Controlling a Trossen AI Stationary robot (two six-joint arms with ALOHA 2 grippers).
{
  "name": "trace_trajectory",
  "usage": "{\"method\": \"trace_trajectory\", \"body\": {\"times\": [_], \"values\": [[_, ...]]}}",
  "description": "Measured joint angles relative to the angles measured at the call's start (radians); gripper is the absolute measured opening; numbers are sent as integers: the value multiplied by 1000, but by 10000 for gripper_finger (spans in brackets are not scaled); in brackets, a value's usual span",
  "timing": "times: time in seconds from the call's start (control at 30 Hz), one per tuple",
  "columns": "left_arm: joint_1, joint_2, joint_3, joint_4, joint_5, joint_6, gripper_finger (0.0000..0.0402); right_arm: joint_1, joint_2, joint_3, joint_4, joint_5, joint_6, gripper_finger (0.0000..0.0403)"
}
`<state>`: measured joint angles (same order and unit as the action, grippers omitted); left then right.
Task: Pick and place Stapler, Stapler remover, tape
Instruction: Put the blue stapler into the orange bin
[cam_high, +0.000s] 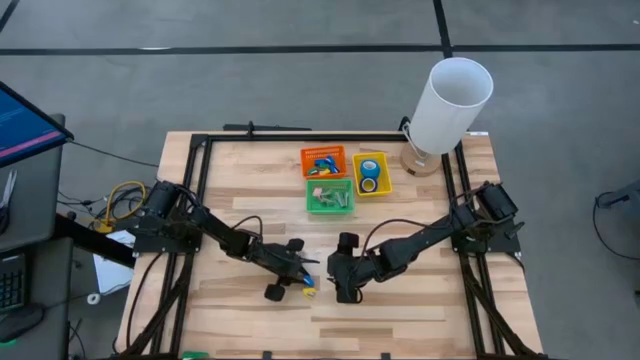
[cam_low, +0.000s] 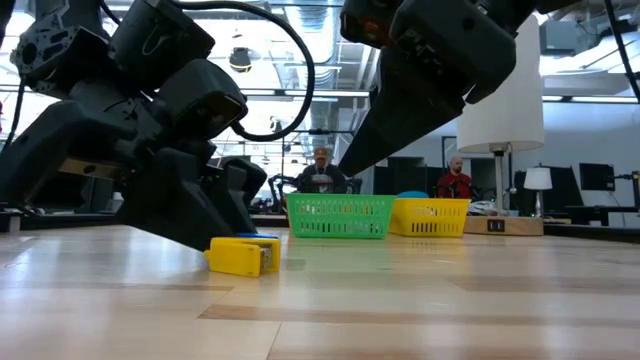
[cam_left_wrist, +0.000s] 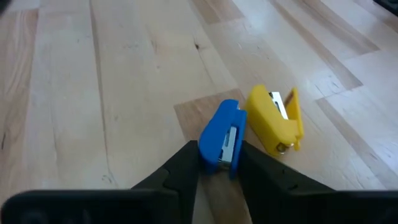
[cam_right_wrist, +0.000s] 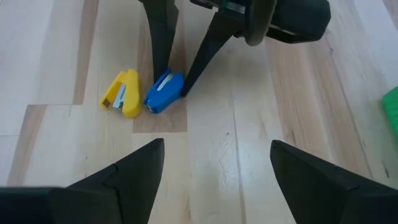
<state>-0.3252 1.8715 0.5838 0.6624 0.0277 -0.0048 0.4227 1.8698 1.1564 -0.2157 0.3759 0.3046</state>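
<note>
table: pale wood planks, 3 baskets at the far edge
blue stapler: lying between the left claw fingers, long axis along them, jaws narrowing on its sides
yellow stapler: just beside it
right claw: wide, empty, near, facing them

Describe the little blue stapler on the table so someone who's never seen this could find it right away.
On the wooden table, look near the front middle, well below the three coloured baskets. The blue stapler lies between the left tool's fingers, beside a yellow stapler; colour sets it apart.
</note>
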Motion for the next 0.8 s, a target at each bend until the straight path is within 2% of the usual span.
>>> {"method": "trace_trajectory", "body": {"times": [0.43,0.6,0.8], "values": [[0,2,0,13,1,0,52,1,0,0,-2,0,0,285],[1,-11,0,6,6,4,50,1,0,0,-13,1,0,285],[28,-96,-1,1,6,51,50,-4,0,1,-21,35,-25,285]]}}
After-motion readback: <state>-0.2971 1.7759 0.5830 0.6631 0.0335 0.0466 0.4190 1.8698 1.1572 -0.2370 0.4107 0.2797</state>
